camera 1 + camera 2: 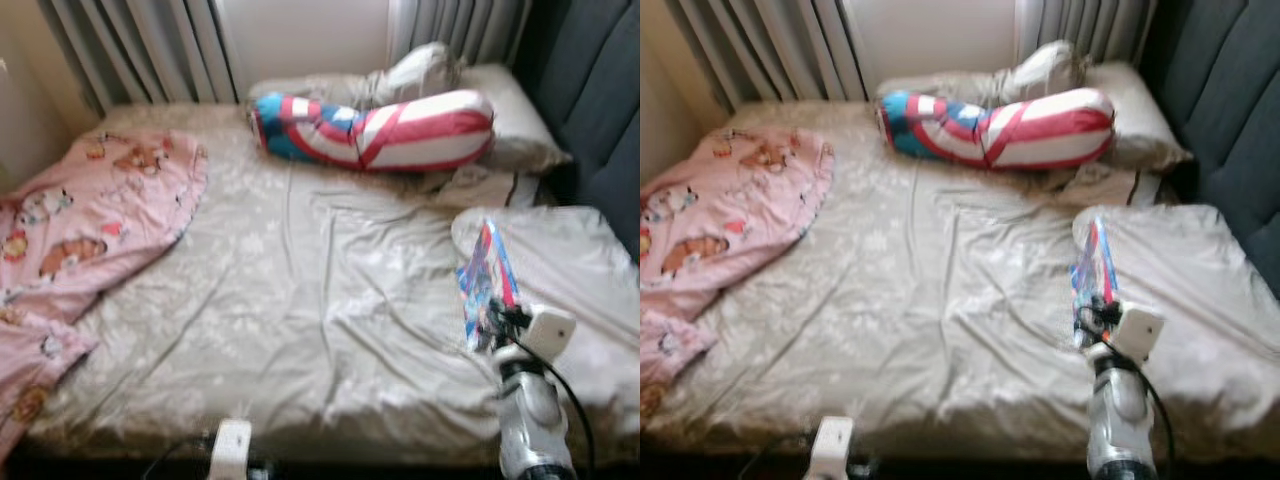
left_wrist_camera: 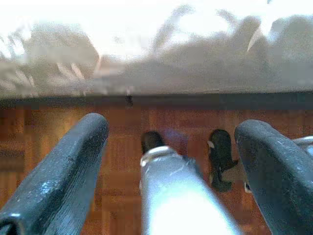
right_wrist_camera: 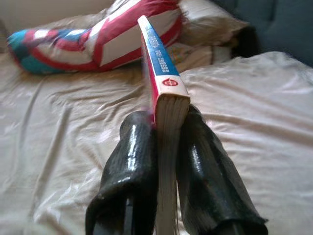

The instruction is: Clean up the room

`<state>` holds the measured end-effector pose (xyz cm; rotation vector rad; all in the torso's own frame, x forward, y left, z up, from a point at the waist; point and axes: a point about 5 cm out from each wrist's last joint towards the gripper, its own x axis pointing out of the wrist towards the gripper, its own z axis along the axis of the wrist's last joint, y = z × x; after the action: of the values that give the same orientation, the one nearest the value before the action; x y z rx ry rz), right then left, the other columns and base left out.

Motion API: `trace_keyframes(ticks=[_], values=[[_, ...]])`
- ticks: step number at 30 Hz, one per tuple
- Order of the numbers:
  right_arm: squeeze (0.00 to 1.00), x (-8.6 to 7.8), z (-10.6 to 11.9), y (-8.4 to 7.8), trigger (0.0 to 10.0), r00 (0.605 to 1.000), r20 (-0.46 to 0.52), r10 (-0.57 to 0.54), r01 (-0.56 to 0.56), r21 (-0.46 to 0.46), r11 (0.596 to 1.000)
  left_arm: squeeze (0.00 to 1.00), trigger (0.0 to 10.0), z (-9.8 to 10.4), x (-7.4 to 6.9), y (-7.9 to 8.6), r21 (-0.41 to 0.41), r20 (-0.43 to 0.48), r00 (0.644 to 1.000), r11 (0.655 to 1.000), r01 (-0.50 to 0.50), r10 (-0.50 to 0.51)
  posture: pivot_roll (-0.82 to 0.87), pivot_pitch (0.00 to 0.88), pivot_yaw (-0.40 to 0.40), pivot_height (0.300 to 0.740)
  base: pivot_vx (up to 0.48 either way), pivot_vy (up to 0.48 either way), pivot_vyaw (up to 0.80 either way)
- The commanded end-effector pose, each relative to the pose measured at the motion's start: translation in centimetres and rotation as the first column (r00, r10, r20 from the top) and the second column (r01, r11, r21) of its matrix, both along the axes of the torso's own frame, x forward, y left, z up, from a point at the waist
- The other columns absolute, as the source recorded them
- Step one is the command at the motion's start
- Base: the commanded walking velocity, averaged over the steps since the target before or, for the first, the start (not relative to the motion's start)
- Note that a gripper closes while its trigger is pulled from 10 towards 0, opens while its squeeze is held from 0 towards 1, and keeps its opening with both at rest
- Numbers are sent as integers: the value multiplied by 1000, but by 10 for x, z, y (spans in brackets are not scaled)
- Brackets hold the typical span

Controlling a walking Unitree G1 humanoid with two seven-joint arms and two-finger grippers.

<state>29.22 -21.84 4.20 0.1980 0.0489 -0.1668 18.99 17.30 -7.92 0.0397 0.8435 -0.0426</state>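
Holding a thin book (image 3: 164, 93) edge-on, our right gripper (image 3: 166, 147) has its jaws pinching the page block just behind the spine, so the red-and-blue cover stands upright and points away from the wrist toward the far side of the bed (image 1: 300, 300). In the head views the book (image 1: 487, 280) sits raised above the beige sheet on the right side of the mattress, near the dark padded headboard (image 1: 600, 110); we judge the narrow pinch suits a slim volume carried off the bedding to be put away. Our left gripper (image 2: 171, 161) hangs low at the bed's near side, jaws spread and empty, looking at the wooden floor (image 2: 58, 132) and the mattress edge. Still on the bed: a striped red, white and blue bolster pillow (image 1: 375, 130) along the far side, beige pillows (image 1: 500, 110) behind it, and a pink patterned blanket (image 1: 90, 220) rumpled at the left and spilling over the side. We judge the tidy-up is at an early stage, with the blanket the obvious remaining item
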Motion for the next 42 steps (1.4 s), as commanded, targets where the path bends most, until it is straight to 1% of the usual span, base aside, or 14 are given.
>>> trace_keyframes(ticks=[1, 6, 9, 12, 16, 17, 20, 23, 24, 27, 30, 33, 35, 42], values=[[0, 8, 7, 13, 10000, 999, 28, 44, -44, 12, 999, 0, 10000, -2, -5, 9, 11, -22, 1000, 1000, -17, 17, -62, 75, -55, 740, 0, 0, 0], [0, 14, 10, 27, 10000, 998, 47, 45, -47, 44, 998, 0, 10000, 2, -2, 23, 23, 1, 999, 999, -39, 39, -61, 74, -14, 740, 0, 0, 0], [0, 11, 6, 41, 10000, 997, 48, 56, -59, 60, 996, 0, 10000, 4, 1, 29, 37, 3, 1000, 999, -14, 14, -61, 78, 25, 740, 0, 0, 0], [0, 10, 5, 47, 10000, 997, 51, 50, -53, 64, 997, 0, 10000, 5, 2, 33, 50, 1, 1000, 999, -1, 1, -57, 82, 30, 740, 0, 0, 0], [0, 7, 0, 60, 10000, 997, 39, 65, -68, 82, 994, 0, 10000, 7, -2, 49, 89, -13, 1000, 996, 5, -4, -35, 86, 36, 740, 0, 0, 0], [0, 7, -2, 69, 10000, 996, 25, 89, -91, 82, 992, 0, 10000, 6, -6, 56, 97, -18, 1000, 995, -8, 10, -49, 82, 27, 740, 0, 0, 0], [0, 11, 2, 77, 10000, 991, 34, 128, -131, 79, 988, 0, 10000, 6, -11, 62, 109, -21, 1000, 994, -12, 14, -104, 68, 21, 740, 0, 0, 0], [0, 14, 9, 73, 10000, 987, 61, 152, -155, 51, 987, 0, 10000, 5, -11, 61, 96, -21, 999, 995, -39, 41, -123, 60, 31, 740, 0, 0, 0], [0, 16, 14, 65, 10000, 984, 80, 161, -162, 10, 987, 0, 10000, 4, -10, 56, 84, -31, 999, 996, -31, 34, -125, 53, 44, 740, 0, 0, 0], [0, 17, 16, 49, 10000, 992, 82, 95, -96, 15, 995, 0, 10000, 4, -6, 46, 71, -29, 1000, 997, 14, -12, -123, 69, 58, 740, 0, 0, 0], [0, 14, 11, 42, 10000, 997, 68, 33, -35, 29, 999, 0, 10000, 6, -1, 43, 64, -15, 1000, 998, 20, -19, -102, 75, 36, 740, 0, 0, 0], [0, 9, 6, 42, 10000, 999, 52, 15, -17, 42, 999, 0, 10000, 6, 0, 41, 54, -4, 1000, 999, -2, 2, -94, 75, 18, 740, 0, 0, 0], [0, 9, 4, 43, 10000, 998, 39, 44, -45, 26, 999, 0, 10000, 5, -2, 39, 42, -1, 1000, 999, -28, 28, -93, 74, 6, 740, 0, 0, 0], [0, 16, 10, 36, 10000, 998, 39, 44, -45, 17, 999, 0, 10000, 2, -4, 33, 40, -13, 1000, 999, -18, 18, -84, 85, -9, 740, 0, 0, -291]])
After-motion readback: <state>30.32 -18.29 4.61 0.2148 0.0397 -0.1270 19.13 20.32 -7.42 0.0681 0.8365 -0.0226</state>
